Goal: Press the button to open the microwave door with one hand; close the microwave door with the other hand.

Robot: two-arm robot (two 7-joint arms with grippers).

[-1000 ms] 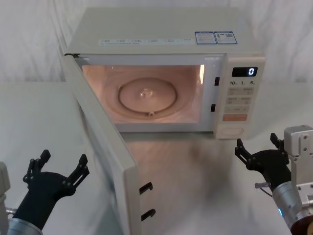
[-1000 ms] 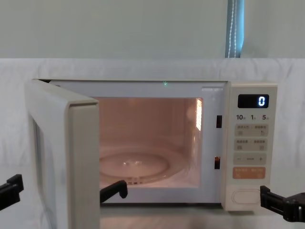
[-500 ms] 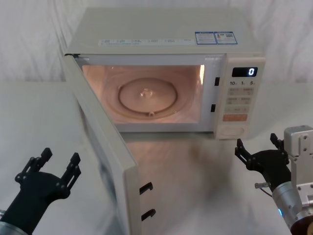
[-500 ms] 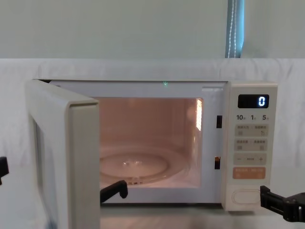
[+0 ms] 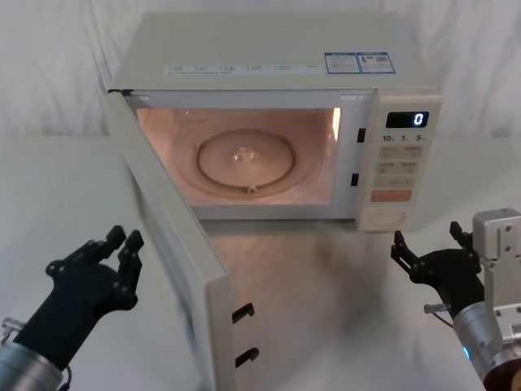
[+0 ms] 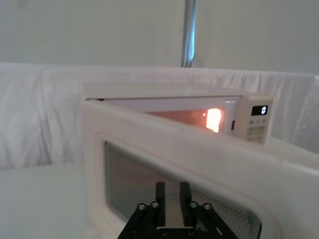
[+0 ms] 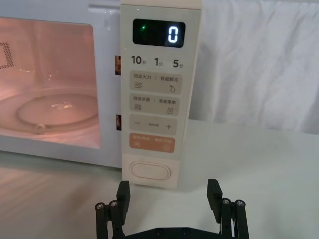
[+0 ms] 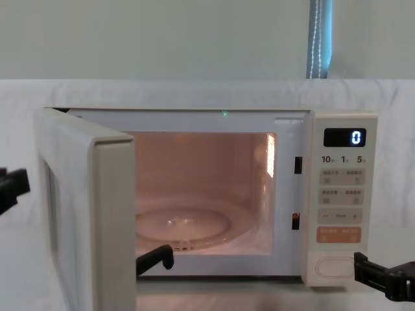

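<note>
My left hand [image 5: 122,242] has turned in, fingers together, beside the swung-open microwave door [image 5: 175,244], probably not yet touching, so closing comes next; my right hand [image 5: 431,248] waits spread below the button [image 5: 384,218].

left tool [image 6: 171,203] nearly closed, facing open microwave door [image 6: 199,169] window
</note>
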